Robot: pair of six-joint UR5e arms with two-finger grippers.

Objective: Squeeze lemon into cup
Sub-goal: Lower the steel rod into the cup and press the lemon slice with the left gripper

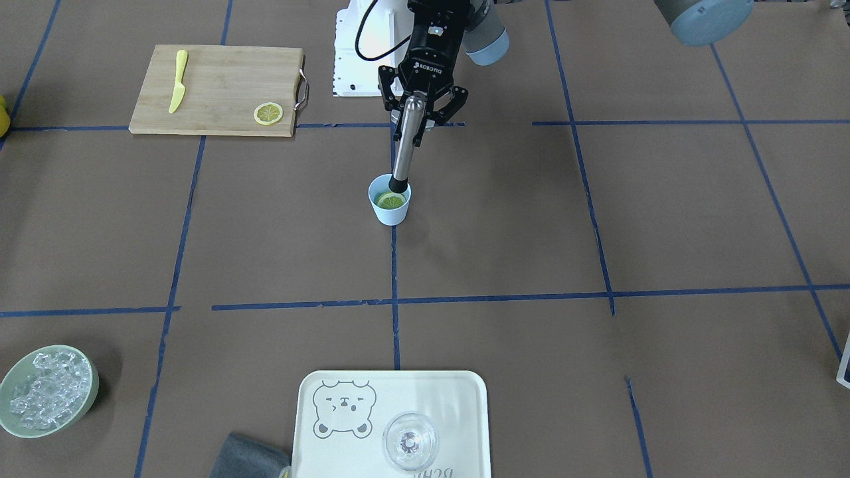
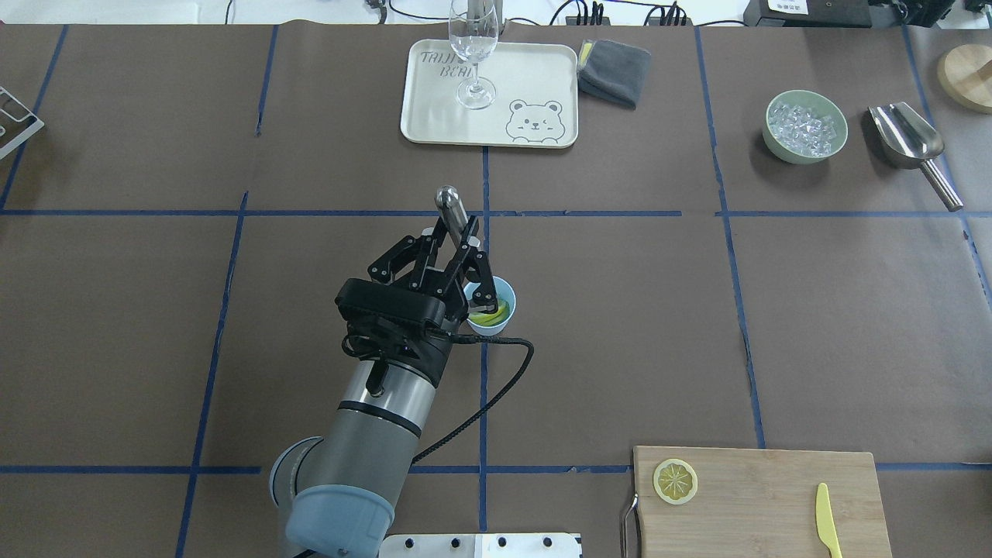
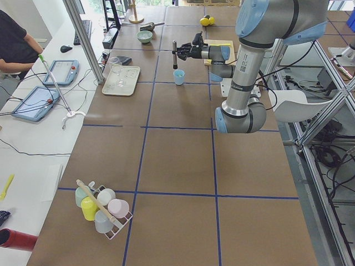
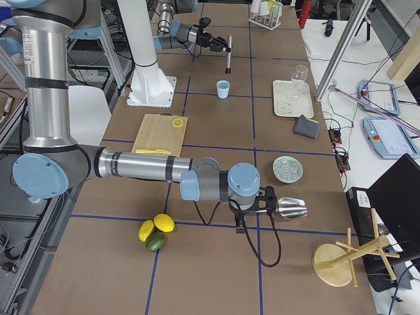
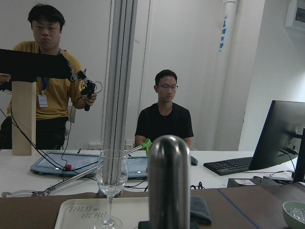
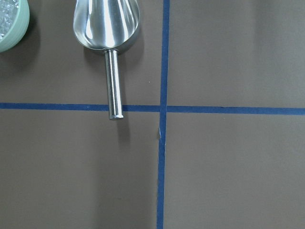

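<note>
The lemon in the cup shows only in part. A yellow-green slice lies inside, its far edge covered by the black tip of the metal muddler in the front view. In the overhead view a finger of the gripper covers it, so how many slices lie there cannot be told. The cup, light-blue tapered plastic with matte sides, stands upright near the middle of the table, on a blue tape line. The left gripper is clamped around the muddler's smooth steel shaft, which hangs above the cup's mouth. Its rounded top blocks the lower middle of the left wrist view. A second slice, thin and round with yellow rind and pale segmented flesh, lies flat on the bamboo cutting board. The board is by the robot-side edge toward the table's right end, and the yellow plastic knife lies well apart on the same board. At the operators' edge a pale tray with a bear drawing bears a clear stemmed glass, with a folded grey cloth just beside it. A pale green bowl holds clear ice cubes, near a polished steel scoop. The right gripper shows only small in the right side view, by the scoop's handle, and it is wide open.
</note>
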